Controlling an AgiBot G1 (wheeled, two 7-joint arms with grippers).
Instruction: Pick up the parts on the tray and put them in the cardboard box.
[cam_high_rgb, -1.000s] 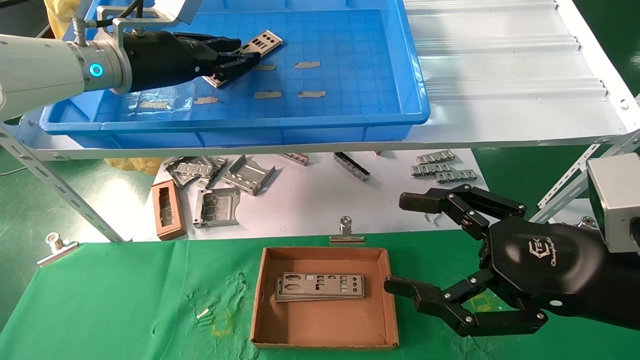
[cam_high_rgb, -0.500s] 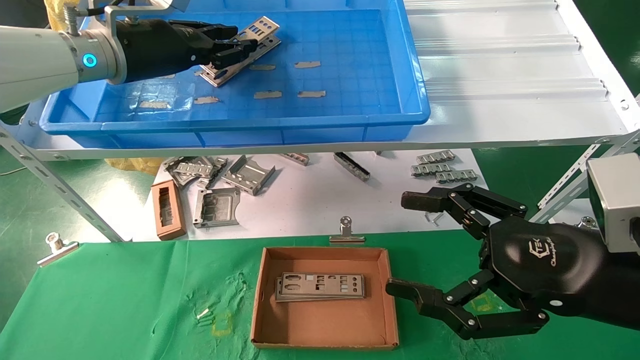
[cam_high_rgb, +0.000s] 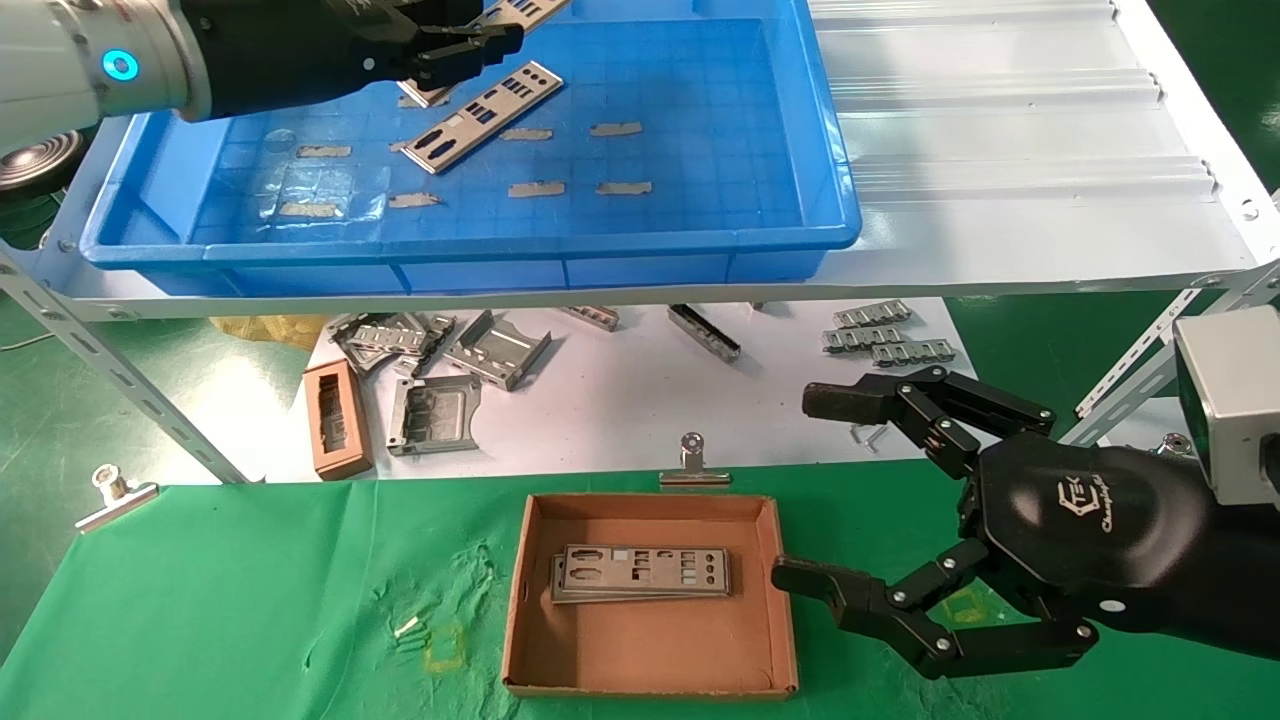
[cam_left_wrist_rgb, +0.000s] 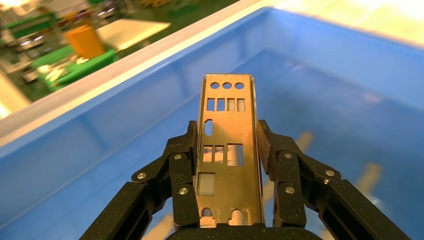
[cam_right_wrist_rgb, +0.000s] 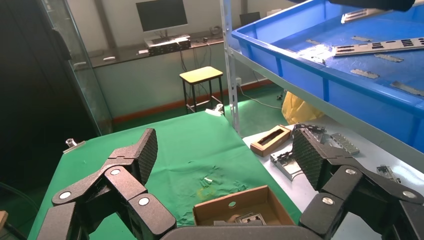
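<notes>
Now, step in hand: the left gripper (cam_high_rgb: 470, 45) holds one plate (cam_left_wrist_rgb: 227, 145) lifted clear above the far side of the tray (cam_high_rgb: 700, 255); by my reading this is the carry toward the cardboard box (cam_high_rgb: 650, 655).
Grip on the held plate: in the left wrist view both fingers (cam_left_wrist_rgb: 182, 175) press the plate's long edges, with only part of its length jutting forward past the tips, so it is clamped near the middle.
How to carry it well: I would keep the plate level and move without jerks, since a thin sheet pinched by its edges could pivot or slip; it should clear the tray's near wall before descending.
How to place it well: bring it down lengthwise over the stack in the box (cam_high_rgb: 640, 575), low enough that it does not bounce, then release.
Right gripper (cam_high_rgb: 810, 490): hangs just beside the box's right wall, jaws spread wide and empty; it looks parked, and the left arm's descent should stay clear of its lower finger (cam_high_rgb: 800, 578), which sits close to the box edge.
Plates in the tray: one (cam_high_rgb: 482, 116) lies diagonally on the floor, below the held one.
Plates in the box: a stack whose edges suggest two or three; I cannot count them exactly.
Tape scraps (cam_high_rgb: 615, 129) in the tray: about seven on the floor, not for picking.
Shelf below the tray: folded grey brackets (cam_high_rgb: 430, 415) and a small brown block (cam_high_rgb: 337, 420), none of them part of the job.
Binder clips (cam_high_rgb: 690, 462): two on the green cloth's far edge.
</notes>
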